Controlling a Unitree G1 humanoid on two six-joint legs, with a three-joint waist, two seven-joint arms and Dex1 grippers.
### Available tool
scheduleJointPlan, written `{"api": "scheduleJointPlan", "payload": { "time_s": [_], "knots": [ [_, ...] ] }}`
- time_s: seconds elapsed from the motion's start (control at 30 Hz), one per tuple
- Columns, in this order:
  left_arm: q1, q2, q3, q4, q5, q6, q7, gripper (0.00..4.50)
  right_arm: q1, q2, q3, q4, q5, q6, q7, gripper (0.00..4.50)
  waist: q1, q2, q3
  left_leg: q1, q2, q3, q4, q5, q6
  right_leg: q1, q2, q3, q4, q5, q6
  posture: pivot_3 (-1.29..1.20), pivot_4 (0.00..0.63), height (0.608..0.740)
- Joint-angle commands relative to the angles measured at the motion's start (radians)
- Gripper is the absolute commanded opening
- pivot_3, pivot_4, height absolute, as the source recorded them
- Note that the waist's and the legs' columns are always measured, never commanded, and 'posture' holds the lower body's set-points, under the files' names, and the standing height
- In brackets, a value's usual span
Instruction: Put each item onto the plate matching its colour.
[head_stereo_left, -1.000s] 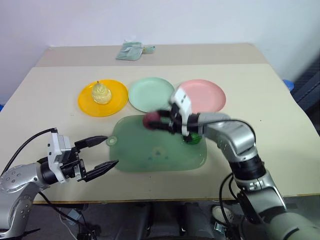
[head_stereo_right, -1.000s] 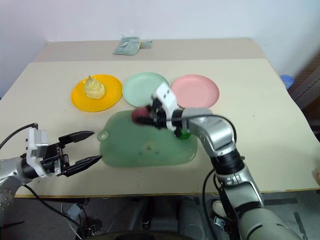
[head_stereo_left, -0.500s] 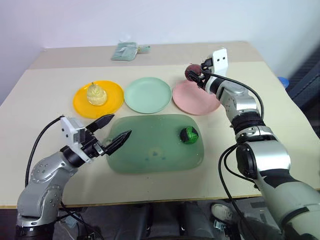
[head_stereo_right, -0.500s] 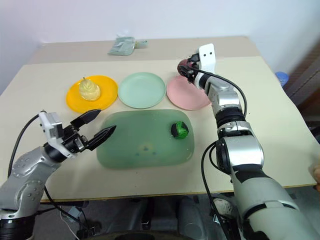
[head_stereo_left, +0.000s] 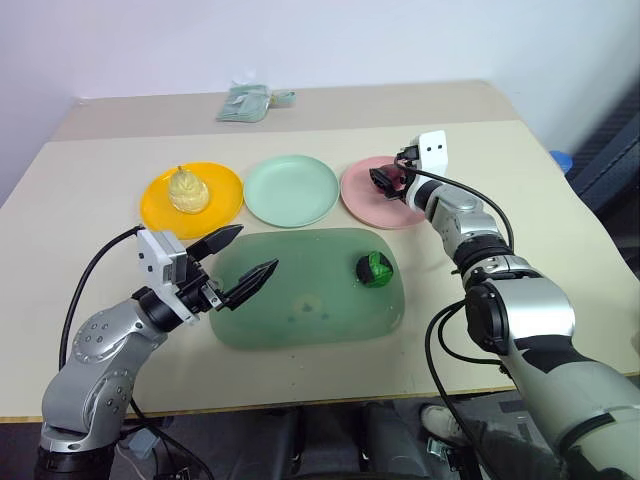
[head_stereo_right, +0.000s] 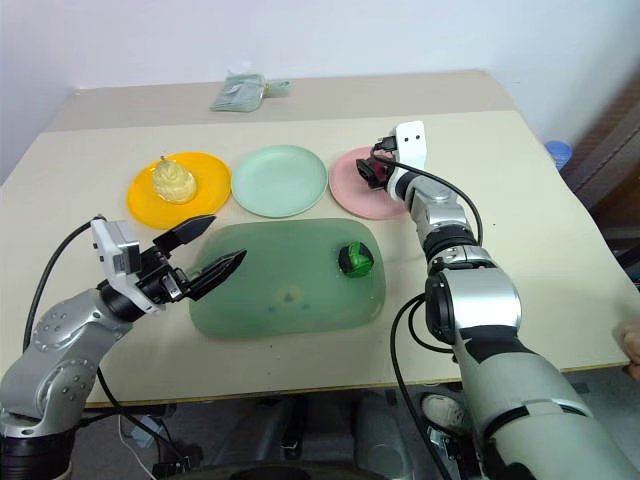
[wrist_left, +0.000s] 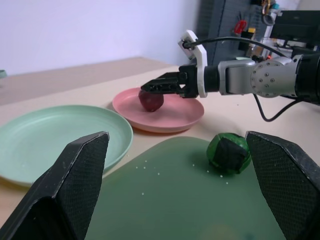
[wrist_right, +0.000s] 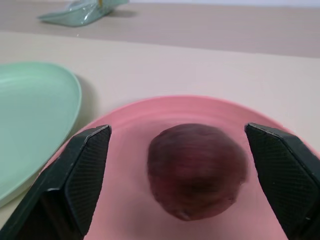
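Right hand (wrist_right: 180, 165) has just let go: a second ago it carried the dark red round toy fruit (wrist_right: 196, 169) clamped over the large green rounded board (head_stereo_left: 310, 290), now its fingers stand spread with the fruit sitting between them on the round pink plastic plate (head_stereo_left: 372, 205), apparently free of both pads. Red item looks delivered. Pale yellow pear-shaped toy (head_stereo_left: 186, 190) sits on the orange-yellow plate (head_stereo_left: 160, 205), well ahead of the left hand (head_stereo_left: 247, 262), which hangs open over the board's near-left edge. Green-and-black lump (head_stereo_left: 375, 268) remains on the board, off to that hand's right; mint green plate (head_stereo_left: 291, 190) empty, so likely the last one left on the counter (head_stereo_left: 100, 160)

Table (head_stereo_left: 90, 190): 3 plates (head_stereo_left: 291, 190), board (head_stereo_left: 310, 290), packet (head_stereo_left: 245, 100)
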Motion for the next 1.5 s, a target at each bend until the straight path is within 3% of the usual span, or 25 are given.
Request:
{"api": "scheduleJointPlan", "payload": {
  "time_s": [0.03, 0.13, 0.27, 0.4, 0.5, 0.73, 0.93, 1.23, 1.37, 1.5],
  "knots": [
    [-0.007, 0.011, 0.002, 0.009, -0.006, -0.008, -0.020, 4.50, 0.054, -0.042, -0.019, -0.239, 0.067, 0.049, 0.173, 4.46, 0.002, 0.000, 0.000, 0.000, 0.000, 0.000, 0.000, 0.000, 0.000, 0.000, 0.000, 0.000, 0.000, 0.000, 0.000, 0.00, 0.150, 0.740],
    [0.001, 0.022, -0.003, 0.028, -0.004, -0.019, -0.061, 4.50, 0.242, -0.085, 0.010, -0.627, 0.149, 0.243, 0.302, 4.46, 0.014, 0.000, 0.000, 0.000, 0.000, 0.000, 0.001, 0.000, 0.000, 0.001, 0.000, 0.000, 0.000, 0.000, 0.000, 0.00, 0.150, 0.740],
    [0.024, 0.047, 0.014, 0.042, -0.031, -0.023, -0.134, 4.50, 0.487, -0.170, 0.020, -1.120, 0.275, 0.523, 0.344, 4.46, 0.028, 0.002, 0.001, 0.000, 0.000, 0.000, 0.001, -0.001, 0.001, 0.001, 0.000, 0.000, 0.000, 0.000, 0.000, 0.00, 0.150, 0.740],
    [0.075, 0.108, 0.053, 0.056, -0.069, -0.038, -0.274, 4.50, 0.670, -0.258, 0.016, -1.404, 0.350, 0.677, 0.362, 4.46, 0.027, 0.003, 0.000, 0.000, 0.000, 0.000, 0.001, -0.004, 0.006, 0.000, -0.001, 0.001, 0.000, 0.000, 0.000, 0.00, 0.150, 0.740],
    [0.097, 0.150, 0.067, 0.079, -0.079, -0.049, -0.356, 4.50, 0.755, -0.293, 0.015, -1.502, 0.384, 0.724, 0.364, 4.46, 0.027, 0.003, 0.000, 0.000, 0.001, 0.000, 0.001, -0.004, 0.007, 0.000, -0.001, 0.000, 0.000, 0.000, 0.000, 0.00, 0.150, 0.740],
    [0.068, 0.185, 0.058, 0.100, -0.082, -0.029, -0.399, 4.50, 0.838, -0.323, 0.110, -1.553, 0.386, 0.727, 0.428, 4.46, 0.030, 0.003, 0.000, 0.000, 0.001, 0.000, 0.001, -0.005, 0.008, 0.002, -0.001, 0.000, -0.002, 0.000, 0.000, 0.00, 0.150, 0.740],
    [0.084, 0.193, 0.062, 0.025, -0.091, 0.005, -0.365, 4.50, 0.794, -0.292, 0.230, -1.408, 0.270, 0.619, 0.433, 4.46, 0.028, 0.003, 0.000, 0.000, 0.001, 0.000, 0.001, -0.005, 0.008, 0.002, -0.001, 0.000, -0.002, 0.000, 0.000, 0.00, 0.150, 0.740],
    [0.128, 0.192, 0.086, -0.041, -0.095, 0.020, -0.301, 4.50, 0.741, -0.242, 0.275, -1.243, 0.176, 0.485, 0.430, 4.46, 0.028, 0.004, 0.000, 0.000, 0.001, 0.000, 0.001, -0.005, 0.007, 0.002, -0.001, 0.000, -0.002, 0.000, 0.000, 0.00, 0.150, 0.740],
    [0.153, 0.187, 0.099, -0.057, -0.098, 0.015, -0.274, 4.50, 0.713, -0.222, 0.267, -1.230, 0.170, 0.455, 0.422, 3.26, 0.028, 0.004, 0.000, 0.000, 0.001, 0.000, 0.001, -0.005, 0.007, 0.002, -0.001, 0.000, -0.002, 0.000, 0.000, 0.00, 0.150, 0.740],
    [0.172, 0.179, 0.105, -0.064, -0.098, 0.007, -0.255, 4.50, 0.663, -0.182, 0.255, -1.227, 0.175, 0.452, 0.392, 3.26, 0.028, 0.004, 0.000, 0.000, 0.001, 0.000, 0.001, -0.005, 0.007, 0.001, -0.001, 0.000, -0.002, 0.000, 0.000, 0.00, 0.150, 0.740]
  ]
}}
